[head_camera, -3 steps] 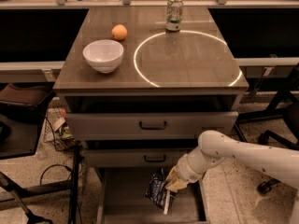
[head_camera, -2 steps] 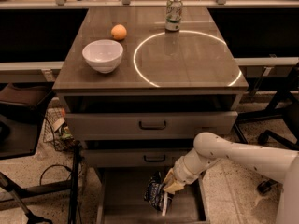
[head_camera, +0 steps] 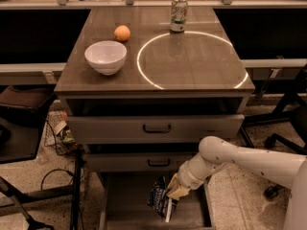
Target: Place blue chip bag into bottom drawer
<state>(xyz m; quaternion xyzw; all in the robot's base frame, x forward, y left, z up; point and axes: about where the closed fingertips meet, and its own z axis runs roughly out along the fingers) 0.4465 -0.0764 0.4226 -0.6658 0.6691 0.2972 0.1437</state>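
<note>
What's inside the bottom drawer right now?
Only the blue chip bag, with the gripper at its upper right edge; the bottom drawer floor under them is hidden.

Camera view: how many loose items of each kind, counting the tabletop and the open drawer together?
Bowl: 1
Orange: 1
Can: 1
Chip bag: 1, upright in the bottom drawer, with the gripper right at it
Total: 4

Table (head_camera: 192, 61), wood-grain top, white ring (head_camera: 138, 61) marked on it; bowl (head_camera: 105, 56) front left; orange (head_camera: 122, 33) behind bowl; can (head_camera: 178, 14) at back, by ring's edge; hand (head_camera: 174, 191) below front, releasing bag (head_camera: 158, 201) in open drawer (head_camera: 125, 196)
</note>
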